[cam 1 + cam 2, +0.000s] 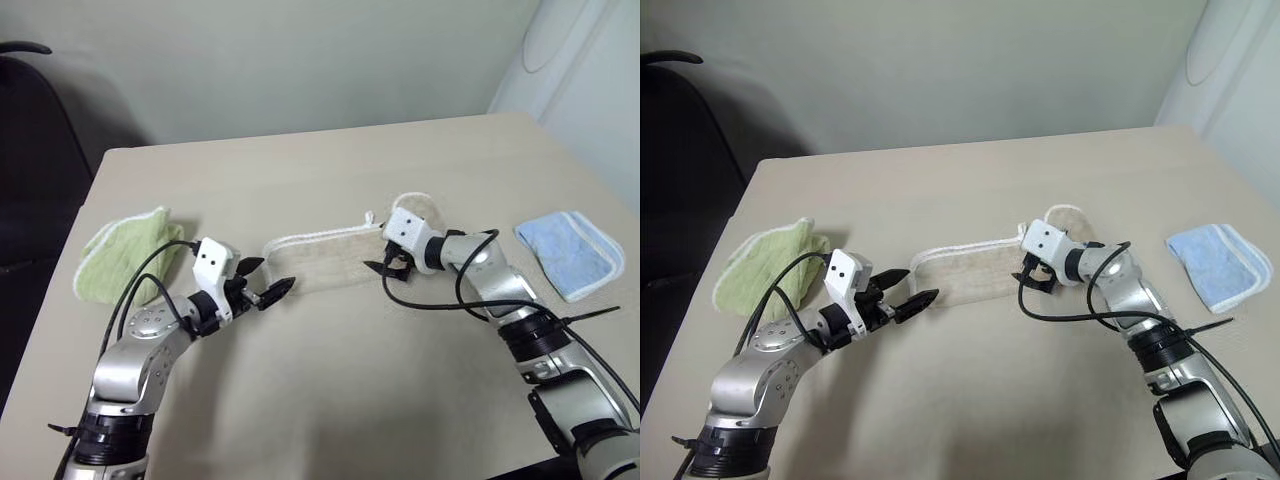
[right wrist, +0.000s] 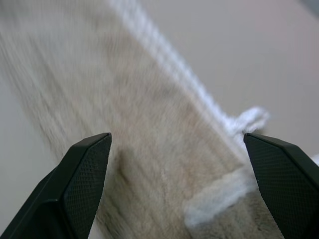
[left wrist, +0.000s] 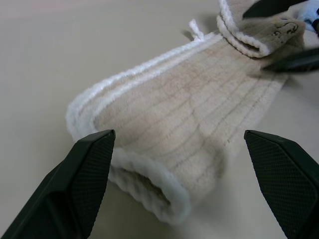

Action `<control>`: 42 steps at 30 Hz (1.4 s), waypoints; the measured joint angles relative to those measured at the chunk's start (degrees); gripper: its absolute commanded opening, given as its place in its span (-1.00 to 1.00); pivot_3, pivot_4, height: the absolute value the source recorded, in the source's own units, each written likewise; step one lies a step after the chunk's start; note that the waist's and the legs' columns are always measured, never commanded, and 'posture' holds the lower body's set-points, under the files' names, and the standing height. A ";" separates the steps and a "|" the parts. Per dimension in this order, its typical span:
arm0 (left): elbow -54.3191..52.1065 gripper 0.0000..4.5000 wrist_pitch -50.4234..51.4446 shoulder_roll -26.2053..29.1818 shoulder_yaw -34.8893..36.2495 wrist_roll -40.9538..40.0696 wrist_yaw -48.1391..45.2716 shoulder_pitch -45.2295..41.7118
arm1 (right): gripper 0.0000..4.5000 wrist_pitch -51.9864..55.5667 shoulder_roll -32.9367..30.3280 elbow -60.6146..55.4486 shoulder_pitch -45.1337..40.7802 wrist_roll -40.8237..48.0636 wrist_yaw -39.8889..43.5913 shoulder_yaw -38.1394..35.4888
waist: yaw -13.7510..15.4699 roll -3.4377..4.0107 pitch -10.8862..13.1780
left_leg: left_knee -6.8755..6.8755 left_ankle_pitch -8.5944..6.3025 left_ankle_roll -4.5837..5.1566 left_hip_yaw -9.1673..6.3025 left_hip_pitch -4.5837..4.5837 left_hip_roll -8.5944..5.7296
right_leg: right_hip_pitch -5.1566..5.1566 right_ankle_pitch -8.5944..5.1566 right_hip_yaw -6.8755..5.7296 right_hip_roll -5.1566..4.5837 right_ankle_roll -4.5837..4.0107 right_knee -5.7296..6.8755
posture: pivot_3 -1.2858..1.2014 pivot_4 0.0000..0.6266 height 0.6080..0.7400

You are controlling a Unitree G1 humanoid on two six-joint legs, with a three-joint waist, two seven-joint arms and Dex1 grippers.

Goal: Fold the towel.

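towel lies mid-table folded into a long strip, left gripper and right gripper both released at its ends; lengthwise fold looks done, next calls for regrasping one end to fold across.

The counter is flat and light tan. Three cloths lie on it: a green towel, the towel in the middle, and a blue towel.
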 measured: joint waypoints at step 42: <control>16.31 1.00 27.99 -12.17 11.12 -57.37 54.06 -10.69 | -0.86 -8.58 9.41 13.04 2.15 1.02 -7.95 -9.38 | 2.31 0.06 0.04 | -0.16 -0.22 -0.49 0.00 2.15 -0.16 | 1.92 -0.41 0.16 0.34 -0.50 0.13 | 0.03 -0.52 0.92</control>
